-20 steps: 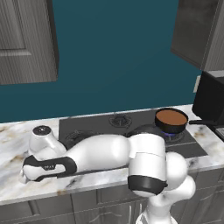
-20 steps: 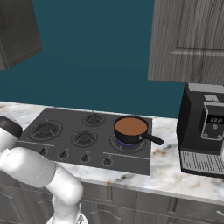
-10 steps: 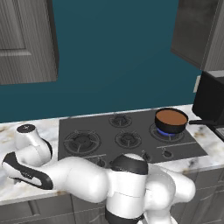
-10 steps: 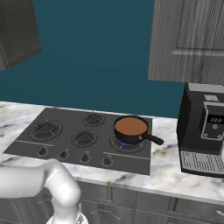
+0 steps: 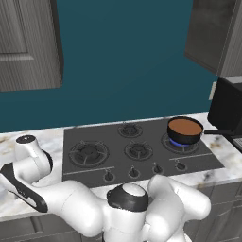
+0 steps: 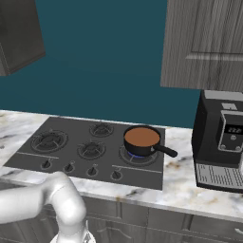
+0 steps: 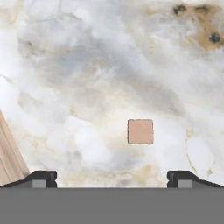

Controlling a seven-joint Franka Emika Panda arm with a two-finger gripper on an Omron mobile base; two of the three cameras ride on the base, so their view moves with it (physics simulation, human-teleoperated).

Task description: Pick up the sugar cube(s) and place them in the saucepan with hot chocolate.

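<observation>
- Marbled counter (image 7: 87,65) under the hand camera, with one small tan sugar cube (image 7: 140,131) lying flat on it, between the two finger tips but right of centre.
- Tool (image 7: 112,179) spread wide, tips far apart at the bottom of the hand view, nothing held (cube untouched on the stone, above the tips in the picture).
- Could close off-centre: cube nearer the right tip, so one finger might strike first and slide the cube along the smooth stone instead of pinching it.
- Could miss in height: too high a descent would close over the cube, too low would jam the tips on the counter.
- Could snag at the left: pale wooden edge (image 7: 11,153) close beside the left tip (hard to tell what it belongs to).
- Could drop in transit: saucepan (image 6: 141,139) with brown liquid on the right burner of the stove (image 6: 90,149), well apart from the arm's reach at the far left of the counter in the left base view, so a long carry across the burners with a tiny, lightly held load.
- Could clip the long black handle pointing right, or release short of the rim and lose the cube on the stove.
- Could leave the task short: only one cube visible here, a second not located.
</observation>
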